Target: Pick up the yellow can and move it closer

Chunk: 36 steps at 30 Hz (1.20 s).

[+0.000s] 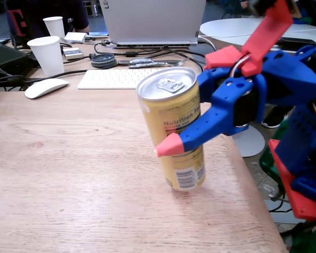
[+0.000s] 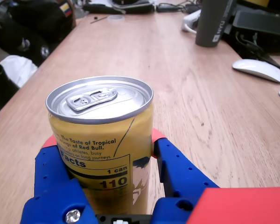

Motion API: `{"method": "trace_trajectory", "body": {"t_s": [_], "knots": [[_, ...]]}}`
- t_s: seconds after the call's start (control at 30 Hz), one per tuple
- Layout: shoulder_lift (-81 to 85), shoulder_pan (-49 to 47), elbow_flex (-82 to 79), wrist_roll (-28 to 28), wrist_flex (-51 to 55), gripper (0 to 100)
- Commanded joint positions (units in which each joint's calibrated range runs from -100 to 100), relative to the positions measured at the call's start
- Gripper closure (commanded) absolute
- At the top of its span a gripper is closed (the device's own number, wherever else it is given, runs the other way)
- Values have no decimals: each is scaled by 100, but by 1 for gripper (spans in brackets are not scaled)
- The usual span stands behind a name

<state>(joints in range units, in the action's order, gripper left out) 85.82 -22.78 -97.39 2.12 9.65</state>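
Note:
The yellow can (image 1: 175, 132) is a tall slim drink can with a silver top, a pull tab and a yellow nutrition panel. It leans slightly, near the right edge of the wooden table (image 1: 68, 174). My blue gripper (image 1: 171, 142) with red fingertips (image 1: 164, 149) reaches in from the right and is shut on the can's middle. The wrist view looks down on the can (image 2: 102, 130), which sits between the two blue fingers (image 2: 177, 168) of the gripper (image 2: 102, 140). I cannot tell whether the can's base touches the table.
Two white paper cups (image 1: 47, 55) (image 1: 54, 25), a white mouse (image 1: 46, 87), a keyboard (image 1: 116, 78) and a laptop (image 1: 152, 21) stand at the far side. The table edge (image 1: 253, 184) runs close to the right of the can. A grey tumbler (image 2: 213, 23) shows in the wrist view.

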Motion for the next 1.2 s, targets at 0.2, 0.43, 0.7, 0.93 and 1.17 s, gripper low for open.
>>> {"method": "trace_trajectory", "body": {"t_s": [0.2, 0.43, 0.7, 0.93, 1.17], "knots": [[1101, -23, 409, -5, 1129, 81], [1109, -23, 418, 0, 1096, 81], [1118, -23, 399, 0, 1096, 81], [1118, -23, 399, 0, 1096, 81], [1118, 11, 380, 0, 1096, 81]]}}
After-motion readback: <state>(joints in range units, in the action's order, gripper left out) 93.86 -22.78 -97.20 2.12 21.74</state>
